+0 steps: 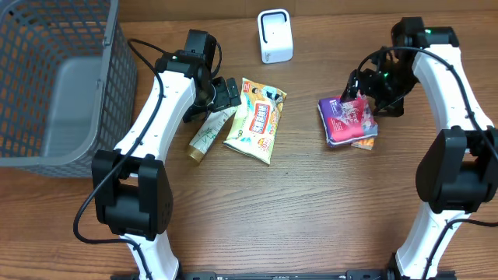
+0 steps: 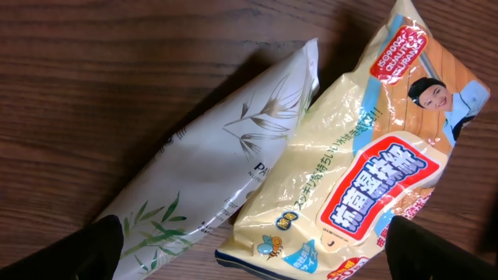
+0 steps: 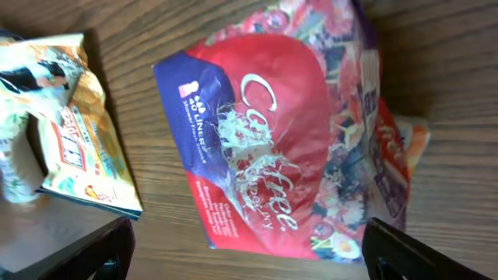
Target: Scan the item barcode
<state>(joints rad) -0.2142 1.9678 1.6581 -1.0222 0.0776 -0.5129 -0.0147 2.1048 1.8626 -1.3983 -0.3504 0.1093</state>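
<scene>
Well right of centre on the brown wood-grain counter (image 1: 311,202), lying flat: glossy red-and-purple packet (image 3: 264,148), white script, floral print, overlapping an orange packet (image 1: 364,142). Right jaws spread wide above it, gripping nothing; left jaws wide over a yellow packet (image 1: 257,118) and a pale tube (image 1: 208,134). White scanner (image 1: 275,36) at the far edge, grey mesh basket (image 1: 117,70) at left.

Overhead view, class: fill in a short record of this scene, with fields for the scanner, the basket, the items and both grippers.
scanner: white, at the far edge, between the arms
basket: grey mesh, far left
tube: lying beside the yellow packet
red packet: lying on an orange item
left gripper: open, above tube and yellow packet
right gripper: open, above red packet
</scene>
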